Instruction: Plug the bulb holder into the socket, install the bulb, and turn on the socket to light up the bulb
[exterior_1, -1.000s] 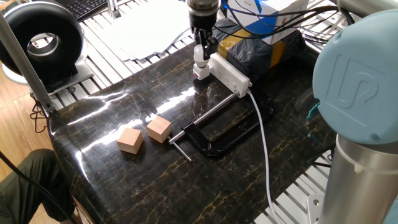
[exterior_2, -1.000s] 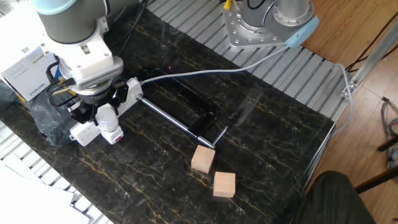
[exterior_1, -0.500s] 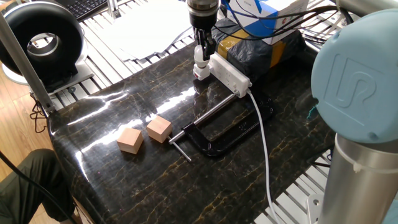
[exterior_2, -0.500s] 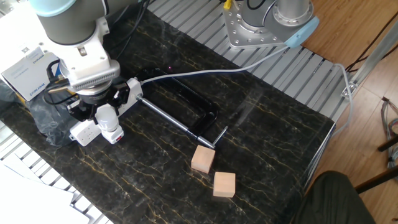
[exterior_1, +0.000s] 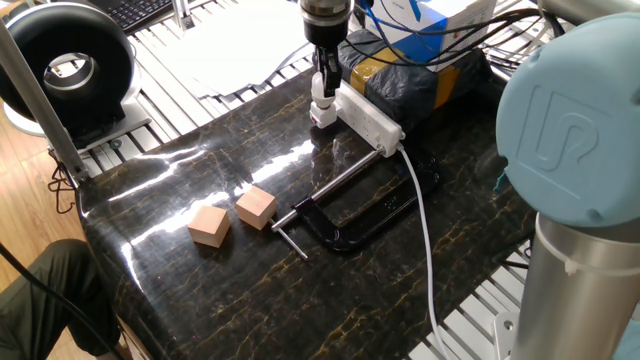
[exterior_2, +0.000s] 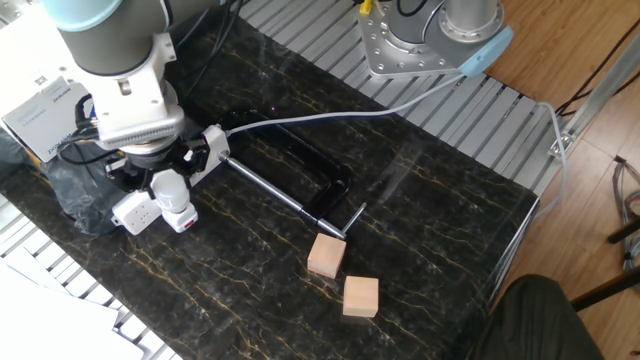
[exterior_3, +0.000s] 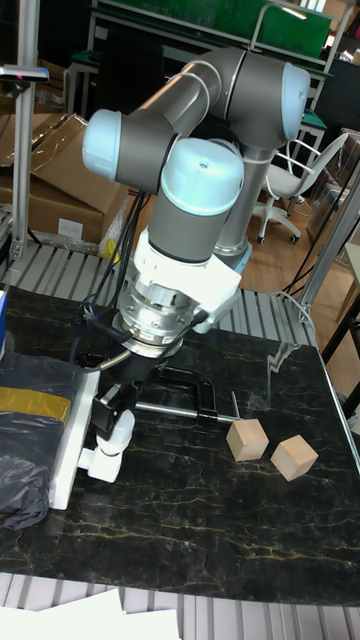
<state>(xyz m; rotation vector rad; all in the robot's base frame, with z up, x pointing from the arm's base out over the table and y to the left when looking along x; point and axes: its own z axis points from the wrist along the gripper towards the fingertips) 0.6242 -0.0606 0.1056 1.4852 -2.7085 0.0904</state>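
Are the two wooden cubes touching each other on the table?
No: in the other fixed view the two wooden cubes sit apart, with dark table visible between them.

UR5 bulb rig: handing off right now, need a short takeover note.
Gripper: over the end of the socket, fingers around the bulb.
Bulb holder: at the socket's end, directly under the bulb; whether it is fully plugged in cannot be told.
Done: bulb brought onto the holder.
Left: finish seating the bulb, release, switch the socket on. No glow from the bulb yet.
Two wooden cubes and a black clamp lie clear of the work.
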